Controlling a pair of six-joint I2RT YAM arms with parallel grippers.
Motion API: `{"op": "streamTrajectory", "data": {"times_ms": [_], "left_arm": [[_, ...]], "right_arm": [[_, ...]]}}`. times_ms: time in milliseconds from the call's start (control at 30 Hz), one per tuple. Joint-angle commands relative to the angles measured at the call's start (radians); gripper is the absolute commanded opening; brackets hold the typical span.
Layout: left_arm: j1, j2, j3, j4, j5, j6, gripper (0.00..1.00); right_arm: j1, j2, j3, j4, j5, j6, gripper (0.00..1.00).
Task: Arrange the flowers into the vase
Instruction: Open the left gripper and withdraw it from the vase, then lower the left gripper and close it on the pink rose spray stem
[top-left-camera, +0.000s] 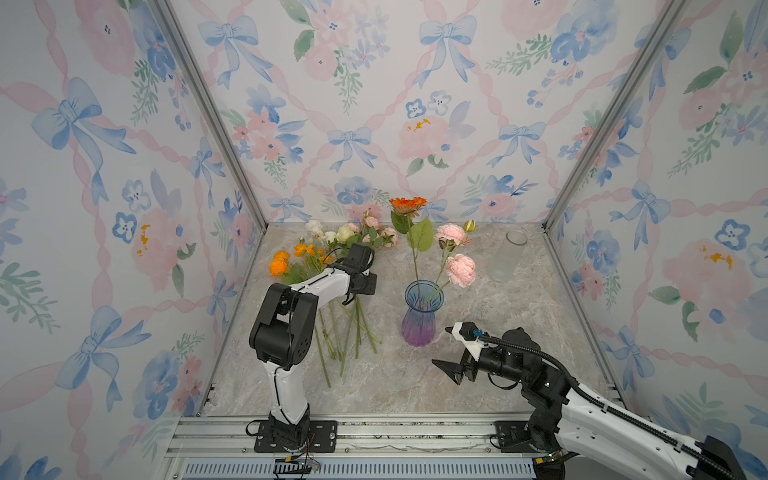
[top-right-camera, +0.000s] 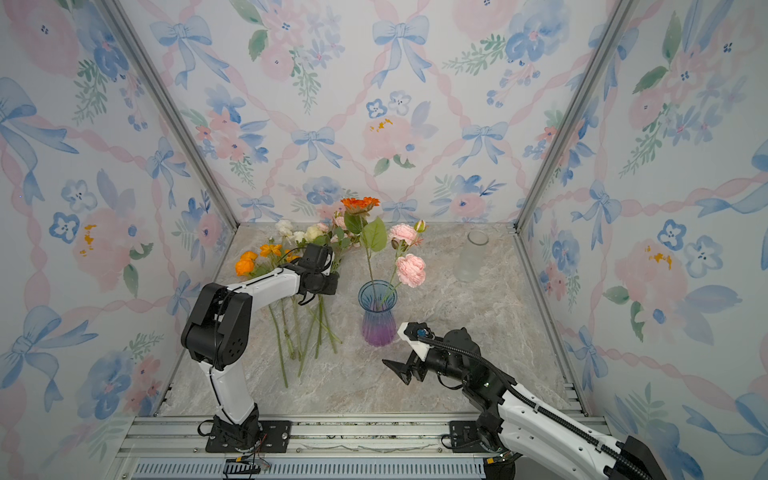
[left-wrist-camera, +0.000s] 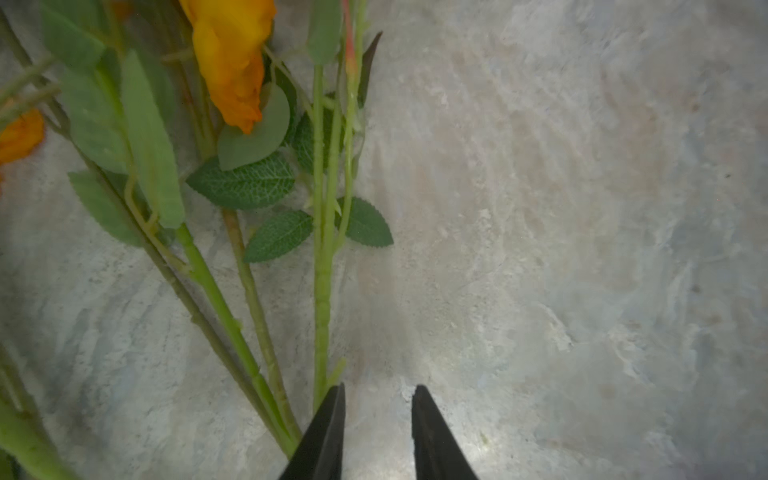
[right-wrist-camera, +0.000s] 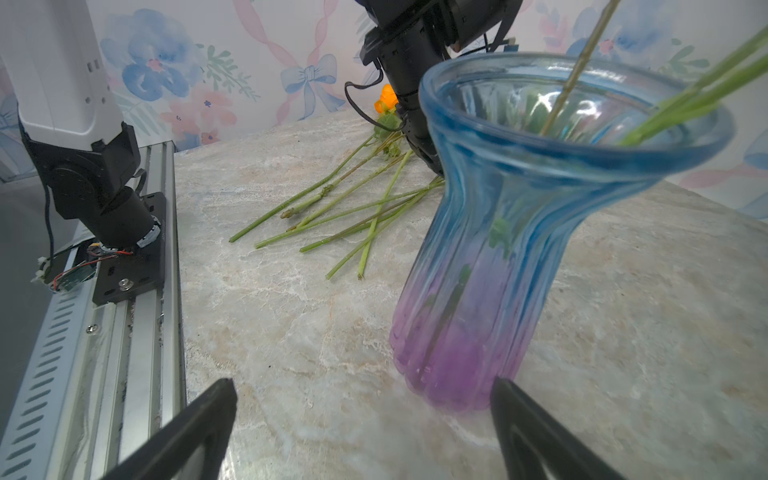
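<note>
Left wrist view puts the left gripper (left-wrist-camera: 379, 388) at the lower centre of the frame. Its two dark jaws stand a narrow way apart with only the bare marbled table (left-wrist-camera: 540, 249) between them. A green stem (left-wrist-camera: 322, 291) runs down just beside the outer face of one jaw, not inside the gap, so nothing is gripped. In both top views the loose flowers (top-left-camera: 305, 249) lie in a fanned heap left of centre, blooms toward the back wall and stems toward the front, with the left arm's wrist over them. The vase (top-left-camera: 420, 316), blue above and purple below, stands upright mid-table and already holds an orange bloom (top-left-camera: 408, 203) and two pink blooms (top-left-camera: 460, 269). The right gripper (top-left-camera: 441, 347) hangs low to the right of the vase, its jaws spread wide and empty. The step in hand looks like picking the next stem from the heap. The next move probably calls for shifting the jaws sideways to straddle that one stem, then closing without catching its neighbours. A clear glass vessel (top-left-camera: 505, 257) sits at the upper right of the table.
</note>
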Motion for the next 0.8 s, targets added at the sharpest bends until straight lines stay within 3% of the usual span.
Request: {"op": "streamTrajectory", "data": {"times_ms": [0, 767], "left_arm": [[0.004, 0.01, 0.043, -0.037, -0.07, 0.058, 0.29], [0.006, 0.077, 0.049, -0.035, -0.101, 0.061, 0.27]], "right_arm": [[0.015, -0.021, 0.027, 0.01, 0.012, -0.012, 0.97], [0.015, 0.005, 0.025, 0.02, 0.029, -0.015, 0.97]]}}
